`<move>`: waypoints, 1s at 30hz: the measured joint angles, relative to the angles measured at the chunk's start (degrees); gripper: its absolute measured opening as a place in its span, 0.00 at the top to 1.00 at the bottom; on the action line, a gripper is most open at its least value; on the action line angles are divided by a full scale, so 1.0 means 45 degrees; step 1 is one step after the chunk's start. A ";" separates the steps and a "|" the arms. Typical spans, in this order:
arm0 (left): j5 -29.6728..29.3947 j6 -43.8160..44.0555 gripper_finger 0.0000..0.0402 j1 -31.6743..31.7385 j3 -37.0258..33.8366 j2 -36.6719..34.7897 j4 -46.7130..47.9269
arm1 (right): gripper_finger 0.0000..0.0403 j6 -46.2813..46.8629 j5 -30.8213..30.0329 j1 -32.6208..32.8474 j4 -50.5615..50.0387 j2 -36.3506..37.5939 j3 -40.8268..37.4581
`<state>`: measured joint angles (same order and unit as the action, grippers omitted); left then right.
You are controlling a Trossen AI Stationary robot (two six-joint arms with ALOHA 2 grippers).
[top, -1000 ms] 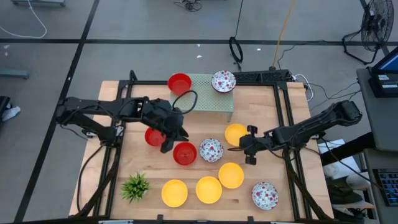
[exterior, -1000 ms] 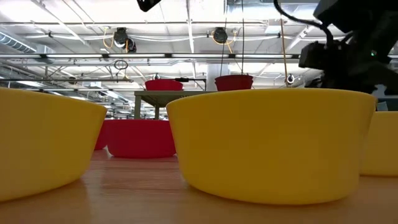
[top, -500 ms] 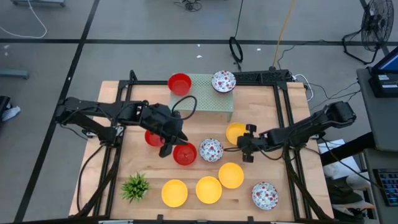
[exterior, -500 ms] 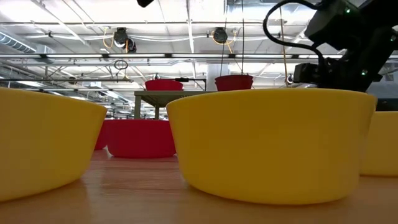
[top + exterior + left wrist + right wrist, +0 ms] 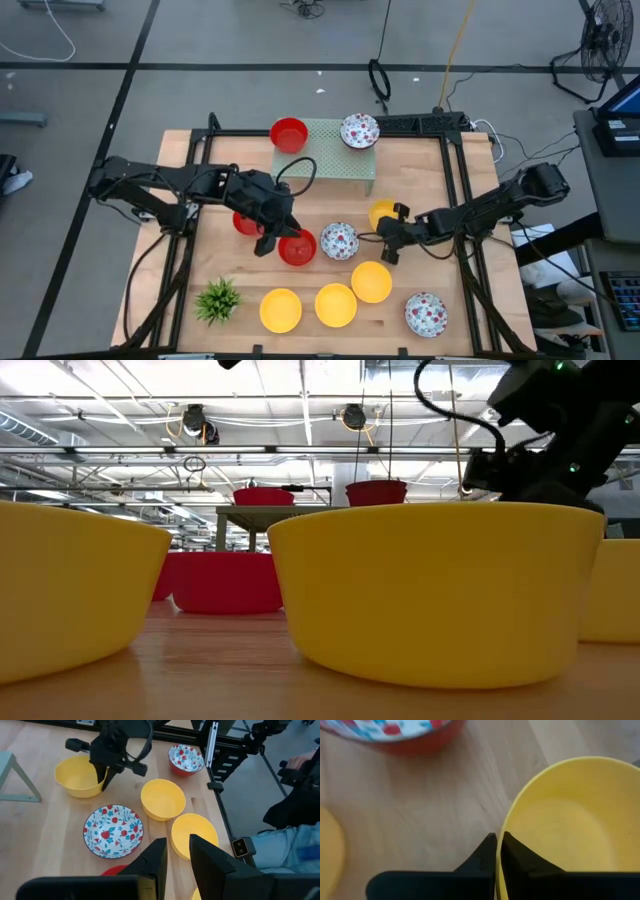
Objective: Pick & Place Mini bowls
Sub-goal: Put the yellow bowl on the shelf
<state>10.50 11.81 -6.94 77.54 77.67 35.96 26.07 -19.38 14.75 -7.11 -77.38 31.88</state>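
A pale wood worktop point(image 5: 455, 190) stands on a grey floor point(image 5: 200, 90). The right tool point(image 5: 384, 234) pinches the rim of a yellow bowl point(image 5: 378, 213). The left tool point(image 5: 272, 240), fingers parted, hovers over an empty red bowl point(image 5: 298, 248).

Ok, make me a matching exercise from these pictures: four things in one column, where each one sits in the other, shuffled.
Things:
1. right gripper
2. left gripper
3. green plant
4. floral bowl

Places:
A. on the raised green stand
B. near the table's front-left corner
C. jaws closed on the rim of a yellow bowl
D. above the red bowl mid-table

Pairs: 1-C, 2-D, 3-B, 4-A
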 joint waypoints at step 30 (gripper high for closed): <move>0.0047 0.0298 0.78 -0.0102 0.0000 -0.0330 0.0239 | 1.00 -0.4141 -0.1725 -0.2525 -0.1833 -0.2036 0.7405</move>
<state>10.71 13.16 -7.40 77.54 76.18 37.03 7.43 -27.14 3.38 -15.36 -86.54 65.20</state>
